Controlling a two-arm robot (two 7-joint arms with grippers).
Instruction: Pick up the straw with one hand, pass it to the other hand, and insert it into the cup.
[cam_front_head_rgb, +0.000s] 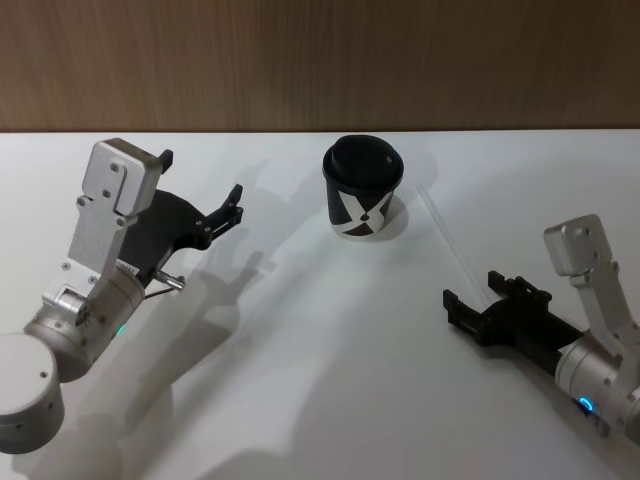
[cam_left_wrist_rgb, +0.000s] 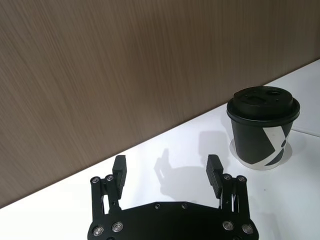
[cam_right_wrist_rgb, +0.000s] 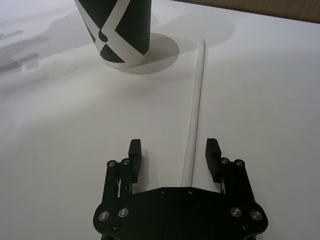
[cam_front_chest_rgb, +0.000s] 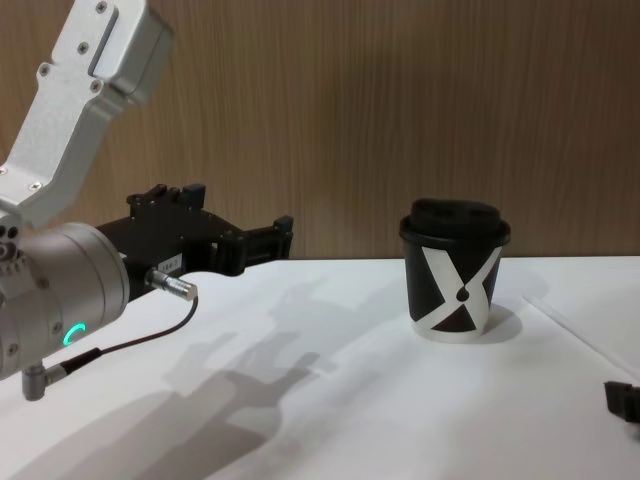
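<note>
The black cup (cam_front_head_rgb: 363, 188) with its white X pattern and domed lid stands upright at the table's far middle. To its right the thin white straw (cam_front_head_rgb: 448, 240) lies flat on the table, running from beside the cup toward me. My right gripper (cam_front_head_rgb: 470, 287) is low at the straw's near end and open. In the right wrist view the straw (cam_right_wrist_rgb: 195, 110) runs in between the fingers (cam_right_wrist_rgb: 213, 151) of the right gripper (cam_right_wrist_rgb: 173, 152), closer to one of them. My left gripper (cam_front_head_rgb: 203, 175) hovers open and empty, left of the cup (cam_left_wrist_rgb: 262, 131).
A wood-panelled wall (cam_front_head_rgb: 320, 60) closes off the far edge of the white table (cam_front_head_rgb: 320, 380). A thin black cable (cam_front_chest_rgb: 130, 340) hangs under the left wrist.
</note>
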